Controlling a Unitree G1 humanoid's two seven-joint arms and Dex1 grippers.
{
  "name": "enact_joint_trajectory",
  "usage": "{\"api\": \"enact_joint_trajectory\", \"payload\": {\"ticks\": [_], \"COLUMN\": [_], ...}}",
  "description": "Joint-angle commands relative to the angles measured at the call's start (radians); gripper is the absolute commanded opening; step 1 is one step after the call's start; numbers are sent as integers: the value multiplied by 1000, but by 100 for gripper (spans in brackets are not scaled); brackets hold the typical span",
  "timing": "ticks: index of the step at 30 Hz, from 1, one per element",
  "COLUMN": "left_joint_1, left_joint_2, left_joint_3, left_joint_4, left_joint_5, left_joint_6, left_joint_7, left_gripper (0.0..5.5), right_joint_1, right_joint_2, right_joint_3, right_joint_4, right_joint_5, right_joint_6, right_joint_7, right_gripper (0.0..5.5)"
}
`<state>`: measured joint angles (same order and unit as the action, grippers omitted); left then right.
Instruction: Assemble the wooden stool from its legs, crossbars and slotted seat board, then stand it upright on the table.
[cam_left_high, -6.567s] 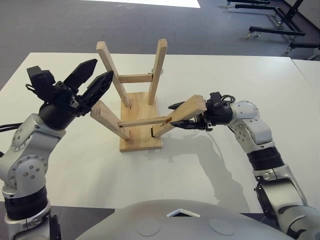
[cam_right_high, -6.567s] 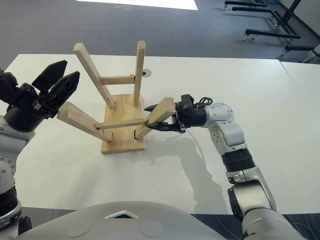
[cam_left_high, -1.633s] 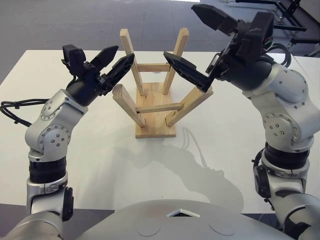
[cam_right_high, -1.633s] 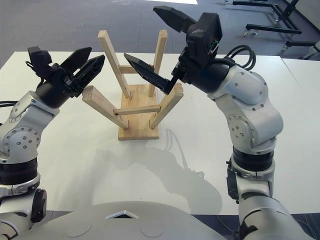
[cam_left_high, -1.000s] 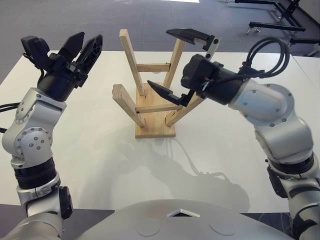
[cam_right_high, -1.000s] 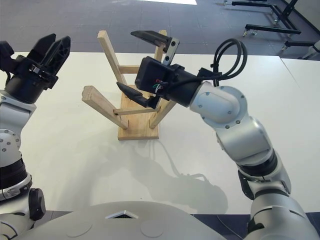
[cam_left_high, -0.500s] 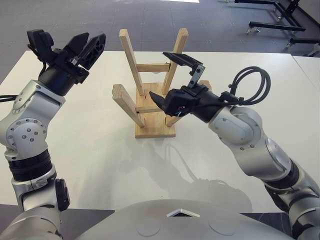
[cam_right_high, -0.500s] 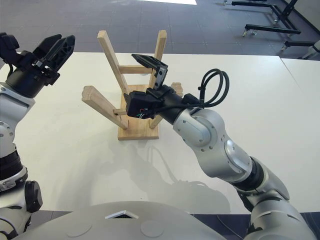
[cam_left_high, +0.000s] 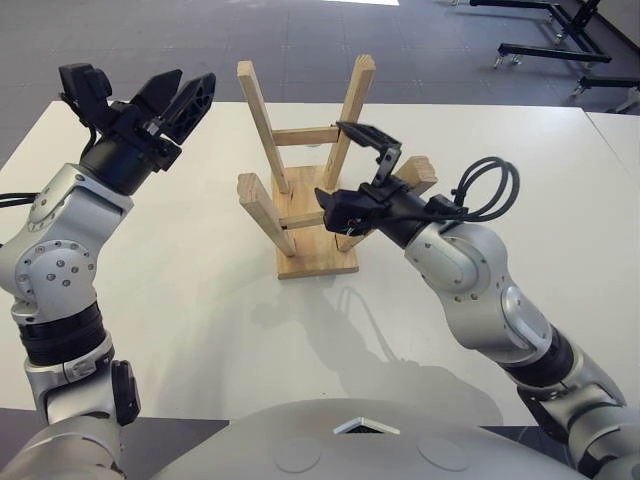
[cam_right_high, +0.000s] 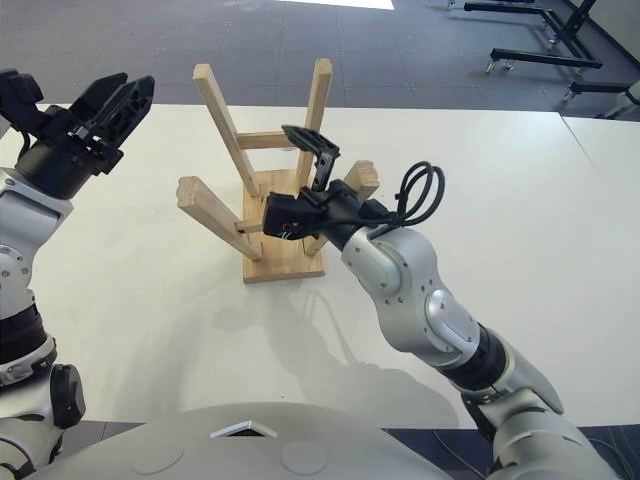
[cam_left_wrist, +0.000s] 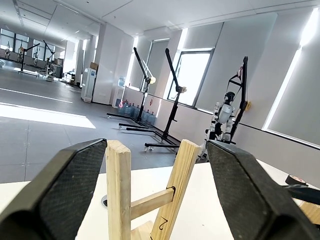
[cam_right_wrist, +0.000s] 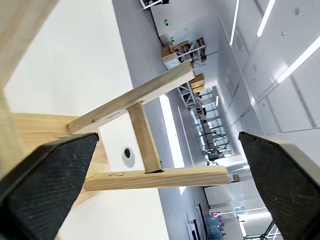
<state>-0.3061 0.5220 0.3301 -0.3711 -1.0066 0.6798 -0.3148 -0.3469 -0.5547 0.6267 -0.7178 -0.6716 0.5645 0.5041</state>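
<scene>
Item: wooden stool (cam_left_high: 315, 262), assembled, upside down at the centre of the white table (cam_left_high: 180, 300). The slotted seat board lies flat on the table, with four legs (cam_left_high: 262, 120) pointing up and splayed and crossbars (cam_left_high: 305, 135) joining them in pairs.

Left gripper (cam_left_high: 195, 77): raised at 10 o'clock from the stool and apart from it, jaws spread, empty.

Right gripper (cam_left_high: 332, 160): among the legs on the stool's 3 o'clock side, jaws spread wide, pinching nothing.
</scene>
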Motion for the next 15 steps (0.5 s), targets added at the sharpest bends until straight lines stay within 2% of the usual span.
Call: {"api": "enact_joint_trajectory", "payload": {"ticks": [1, 10, 15], "left_joint_1": [8, 20, 38], "left_joint_2": [-4, -23, -30], "left_joint_3": [-8, -3, 15], "left_joint_4": [-3, -15, -27], "left_joint_5": [13, 27, 37], "left_joint_6": [8, -5, -18], "left_joint_7": [-3, 17, 25], "left_gripper": [364, 364, 364], "right_joint_1": [37, 84, 57], "right_joint_2": [4, 37, 90], "right_joint_3": [18, -5, -120], "right_joint_4": [30, 83, 115], "right_joint_5": [-33, 10, 102], "right_joint_6": [-18, -79, -123], "right_joint_7": [68, 163, 133], "right_gripper": [517, 517, 517]}}
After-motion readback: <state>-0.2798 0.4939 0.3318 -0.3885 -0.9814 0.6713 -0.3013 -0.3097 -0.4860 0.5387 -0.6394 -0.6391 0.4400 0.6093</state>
